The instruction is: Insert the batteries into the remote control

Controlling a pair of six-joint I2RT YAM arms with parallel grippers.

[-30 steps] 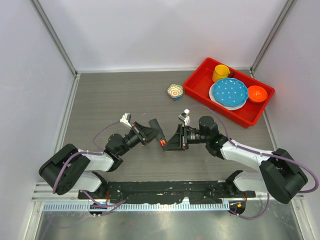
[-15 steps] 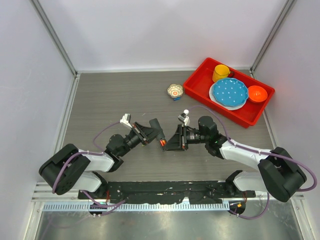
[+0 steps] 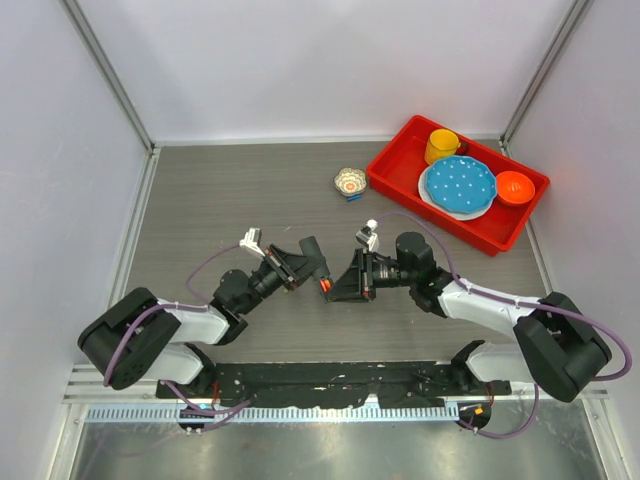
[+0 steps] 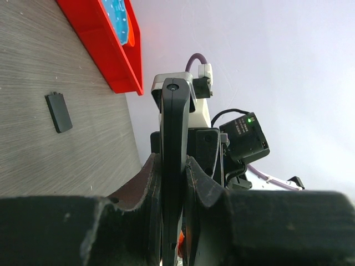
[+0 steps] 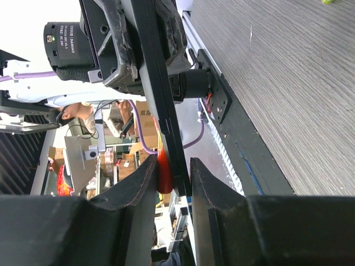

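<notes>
Two arms of mine meet above the middle of the grey table [image 3: 220, 200], well apart from the red tray [image 3: 398, 188] at the far right; my left gripper [image 4: 173, 166] is clamped hard on the remote control [image 4: 173, 122], holding it on edge in the air with its free end jutting toward the other wrist; my right gripper [image 5: 173, 172] is closed on the red battery [image 5: 164, 172], and the remote's long edge lies against that battery between my pads; a small flat black piece [image 4: 59, 112], which I take for the battery cover, lies on the table near the tray. I judge that I am in the seating step: the battery is at the remote but I cannot tell whether it sits in the recess; next I need a slight push along the recess with the left grip firm, then a careful release so nothing pops out. Against the picture from a second ago little differs; my right gripper has stayed in place, and the tray has not moved.
</notes>
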